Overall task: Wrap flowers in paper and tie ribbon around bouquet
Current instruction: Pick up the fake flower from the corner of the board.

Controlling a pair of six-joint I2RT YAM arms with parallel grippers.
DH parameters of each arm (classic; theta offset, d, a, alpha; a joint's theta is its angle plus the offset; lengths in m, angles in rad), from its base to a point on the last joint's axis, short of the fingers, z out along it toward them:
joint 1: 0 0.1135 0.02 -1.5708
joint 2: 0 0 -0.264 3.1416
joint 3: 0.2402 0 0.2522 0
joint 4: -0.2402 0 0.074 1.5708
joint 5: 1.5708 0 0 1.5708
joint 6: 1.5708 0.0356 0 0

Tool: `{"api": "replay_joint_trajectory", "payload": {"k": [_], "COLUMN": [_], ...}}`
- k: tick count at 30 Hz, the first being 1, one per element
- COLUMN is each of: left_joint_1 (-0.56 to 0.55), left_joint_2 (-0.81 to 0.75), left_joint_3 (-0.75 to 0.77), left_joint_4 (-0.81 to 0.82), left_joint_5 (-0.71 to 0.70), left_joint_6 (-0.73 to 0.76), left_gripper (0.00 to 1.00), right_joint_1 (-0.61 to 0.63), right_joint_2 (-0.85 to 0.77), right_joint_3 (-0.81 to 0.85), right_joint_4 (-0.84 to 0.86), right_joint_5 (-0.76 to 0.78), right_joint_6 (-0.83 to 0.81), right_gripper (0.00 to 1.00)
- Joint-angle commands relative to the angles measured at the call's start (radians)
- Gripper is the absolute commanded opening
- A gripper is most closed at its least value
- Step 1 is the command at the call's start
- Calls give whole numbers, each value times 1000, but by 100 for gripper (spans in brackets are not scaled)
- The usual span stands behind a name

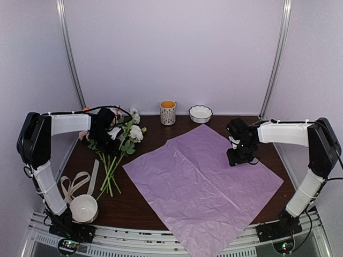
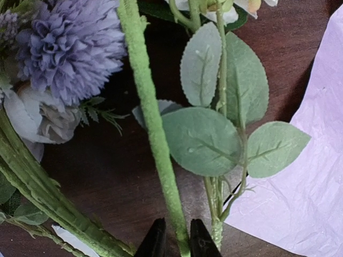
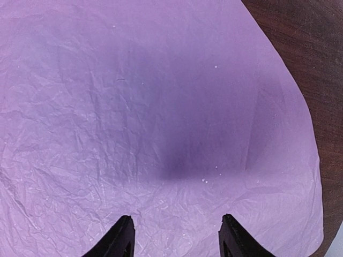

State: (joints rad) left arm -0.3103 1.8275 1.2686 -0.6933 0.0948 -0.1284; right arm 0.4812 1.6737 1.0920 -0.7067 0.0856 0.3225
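Nearest, left of the near corner of the paper (image 1: pixel 203 182), a smooth round white bowl (image 1: pixel 84 208) stands on the dark wood-grain table (image 1: pixel 144 209); its inside shows plain white. A little farther off, well left of the paper's left corner, the ribbon (image 1: pixel 75 184) lies in soft, flat cream loops. The paper is a thin, finely crinkled sheet, lilac face up, spread flat as a diamond with its near corner hanging over the table's front edge. The right gripper (image 3: pixel 177 241) hangs over the paper's right part, its black fingers spread wide with nothing between them. Just off the paper's left edge lie the flowers (image 1: pixel 115 155): thin green stems fanning toward the near side, matte oval veined leaves, and white and cream blooms with a shaggy pale blue pompom head at the far end. The left gripper (image 2: pixel 178 243) is down among them, its two fingertips a little apart on either side of one fuzzy green stem, not yet pinching it. Just beyond the paper's far corner sits a scalloped white bowl (image 1: pixel 200 113), white inside. Left of that corner stands a patterned cylindrical cup (image 1: pixel 168 112), orange inside; whether that is glaze or filling I cannot tell
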Motion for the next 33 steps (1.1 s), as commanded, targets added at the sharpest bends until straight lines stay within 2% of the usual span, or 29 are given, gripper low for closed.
{"api": "replay_joint_trajectory", "payload": {"k": [1, 8, 9, 11, 19, 22, 25, 30, 33], "left_joint_1": [4, 4, 4, 4, 4, 4, 4, 1, -65], "left_joint_2": [11, 26, 28, 27, -101, -182, -284, -533, -724], "left_joint_3": [-6, -17, -21, -27, -44, -40, -52, -149, -221], "left_joint_4": [-15, -17, -17, -15, 26, 26, 68, 281, 465], "left_joint_5": [-65, -110, -111, -111, -129, -168, -136, -38, 71], "left_joint_6": [15, 21, 24, 28, 15, 13, 29, 42, 63], "left_gripper": [19, 19, 16, 0, 0, 0, 0, 0, 0], "right_joint_1": [15, 26, 28, 33, 46, 48, 51, 125, 205], "right_joint_2": [-46, -53, -54, -61, -104, -117, -124, -197, -268], "right_joint_3": [28, 61, 69, 85, 105, 107, 118, 125, 130], "right_joint_4": [-14, -35, -39, -49, -77, -82, -89, -14, 99], "right_joint_5": [4, -5, -4, -4, 17, 20, 27, 28, -85], "right_joint_6": [-1, -13, -14, -15, -13, -13, -12, -80, -165], "right_gripper": [55, 57, 57, 57, 58, 58, 58, 58, 59]}}
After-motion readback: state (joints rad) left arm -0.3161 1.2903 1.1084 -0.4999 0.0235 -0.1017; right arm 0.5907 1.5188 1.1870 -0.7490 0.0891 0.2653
